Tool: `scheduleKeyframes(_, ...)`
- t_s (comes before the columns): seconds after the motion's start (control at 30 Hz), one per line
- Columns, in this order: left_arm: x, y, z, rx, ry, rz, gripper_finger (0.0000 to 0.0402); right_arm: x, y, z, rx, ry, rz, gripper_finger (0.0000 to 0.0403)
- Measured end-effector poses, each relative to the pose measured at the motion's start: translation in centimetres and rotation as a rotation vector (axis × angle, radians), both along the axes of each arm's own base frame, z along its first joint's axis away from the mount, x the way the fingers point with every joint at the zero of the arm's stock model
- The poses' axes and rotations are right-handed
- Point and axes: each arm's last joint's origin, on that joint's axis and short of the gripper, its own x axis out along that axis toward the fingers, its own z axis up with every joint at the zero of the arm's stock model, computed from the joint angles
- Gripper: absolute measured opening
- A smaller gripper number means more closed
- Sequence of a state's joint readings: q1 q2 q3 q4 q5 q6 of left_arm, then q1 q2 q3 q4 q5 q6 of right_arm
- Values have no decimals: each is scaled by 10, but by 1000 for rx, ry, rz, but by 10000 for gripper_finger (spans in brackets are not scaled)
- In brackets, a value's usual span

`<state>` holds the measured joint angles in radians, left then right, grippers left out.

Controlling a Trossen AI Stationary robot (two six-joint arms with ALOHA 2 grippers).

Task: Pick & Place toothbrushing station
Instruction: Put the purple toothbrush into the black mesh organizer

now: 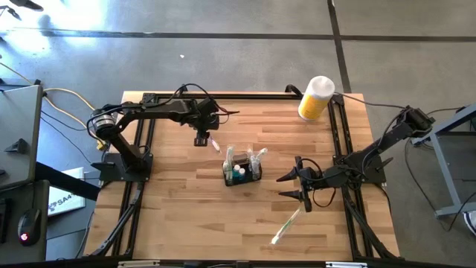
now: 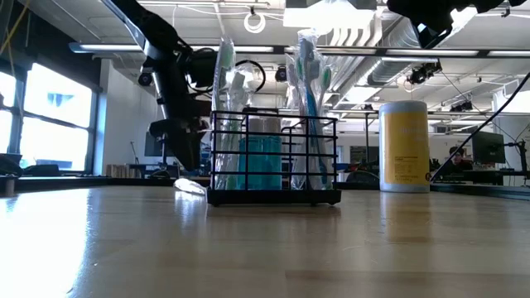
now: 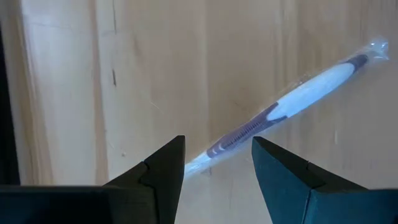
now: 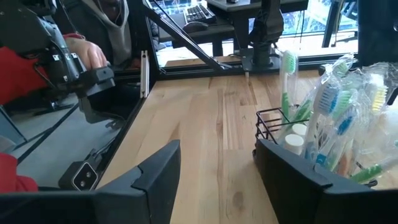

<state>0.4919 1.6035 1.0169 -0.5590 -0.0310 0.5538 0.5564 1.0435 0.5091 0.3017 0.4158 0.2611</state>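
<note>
Caddy stands mid-table — left gripper and right gripper flank it, jaws wide, empty.

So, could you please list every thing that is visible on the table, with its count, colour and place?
wire-mesh caddy: one, black, table centre, holding wrapped toothbrushes and small bottles.
wrapped toothbrush: one, white and purple, lying on the wood under the left end effector.
wrapped toothbrush: one, pale green, lying on the table's near-right part, away from the caddy.
cylinder: one, yellow with white lid, standing at the far right edge.
left end effector: one, dark, open, above the white and purple toothbrush.
right end effector: one, dark, open, right of the caddy, empty.
</note>
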Motion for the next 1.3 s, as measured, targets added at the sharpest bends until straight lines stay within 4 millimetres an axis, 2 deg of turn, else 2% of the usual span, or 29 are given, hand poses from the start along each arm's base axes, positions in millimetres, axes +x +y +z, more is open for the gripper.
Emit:
scheduleKeyframes(0.17,2,0,-6,-20,15,-13,180,0,0,0,0,0,-1,203)
scheduleKeyframes(0.53,1,25,-50,-115,123,93,180,1,1,-2,-1,8,-5,203)
scheduleKeyframes(0.73,0,23,-68,-155,206,73,177,3,2,-6,-13,27,-5,203)
scheduleKeyframes(0.9,5,11,-69,-103,265,97,129,6,3,-10,-22,42,-5,203)
scheduleKeyframes(1.1,10,-6,-67,-57,308,80,21,7,4,-12,-26,49,-4,203)
scheduleKeyframes(1.3,13,-21,-62,19,358,67,12,7,4,-11,-21,41,-4,203)
